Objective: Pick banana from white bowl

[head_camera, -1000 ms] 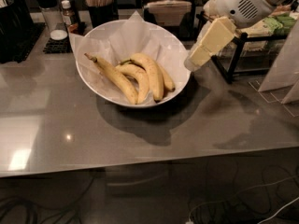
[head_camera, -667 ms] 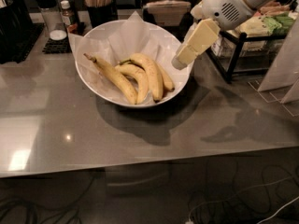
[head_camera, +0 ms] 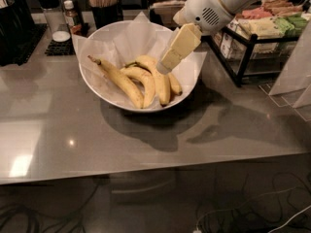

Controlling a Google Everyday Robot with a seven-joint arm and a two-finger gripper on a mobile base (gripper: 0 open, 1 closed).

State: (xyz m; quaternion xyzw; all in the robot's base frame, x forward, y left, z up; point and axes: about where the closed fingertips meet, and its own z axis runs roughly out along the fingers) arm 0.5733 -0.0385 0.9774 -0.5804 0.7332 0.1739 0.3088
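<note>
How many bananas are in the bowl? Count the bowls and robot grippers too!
Bananas: 4
White bowl: 1
Gripper, over the bowl's right side, just above the bananas: 1
Total: 6

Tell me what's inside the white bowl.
Crinkled white paper lines the white bowl, with several bananas on it. The claw hangs over them, covering part of one; the bowl's bottom is hidden.
</note>
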